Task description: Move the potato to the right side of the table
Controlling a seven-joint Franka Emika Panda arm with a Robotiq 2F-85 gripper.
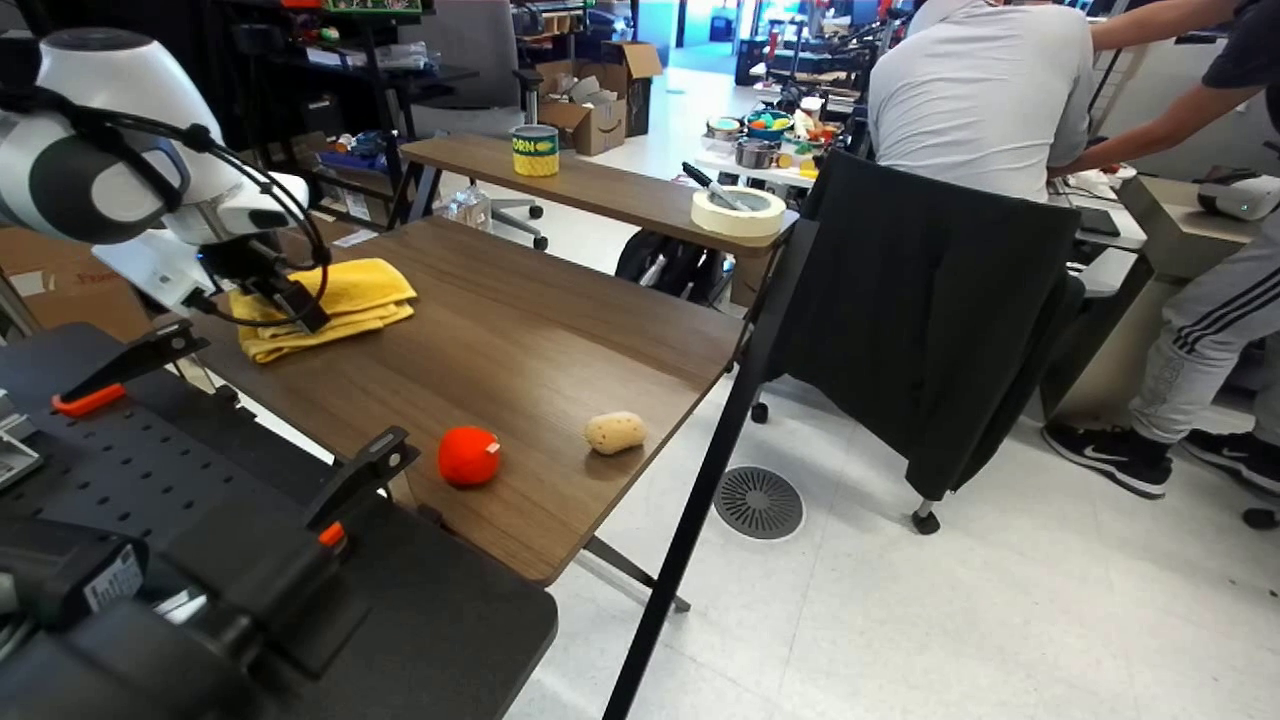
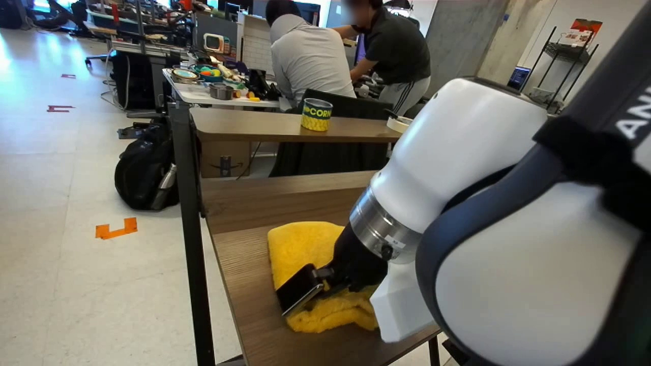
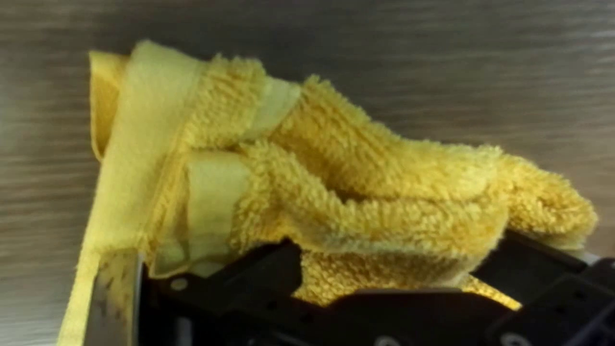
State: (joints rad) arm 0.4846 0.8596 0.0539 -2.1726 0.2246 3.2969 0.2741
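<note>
Presently, the potato [image 1: 615, 432] is found, in an exterior view, resting on the dark wood-grain bench [image 1: 520, 330], close to an end edge of the top; darker specks are noted on its tan skin. The red-orange ball [image 1: 468, 457], marked by a small pale patch, is placed near the potato but apart from it, towards the long edge faced by a black clamp [image 1: 365, 476]. The folded yellow towel [image 1: 365, 290] is laid towards the opposite end of the bench, well apart from both items.

At the towel, the fingers [image 2: 300, 288] of the white Franka arm [image 2: 452, 162] are pointed downward at a slant. In the wrist view they are shown spread wide, with terry folds between them, and nothing is seen to be gripped. Whether the towel is touched by them cannot be told with certainty, that view being somewhat blurred.

Along a long side of the bench, a raised wooden shelf [image 1: 630, 193] is set. In both exterior views the corn can [image 2: 316, 116] is observed upright upon it. On the same shelf a roll of masking tape [image 1: 738, 224] is laid flat, with a black-capped marker [image 1: 712, 186] rested slantwise across it. In the background, a person in a pale grey top [image 2: 311, 58] is recorded.
</note>
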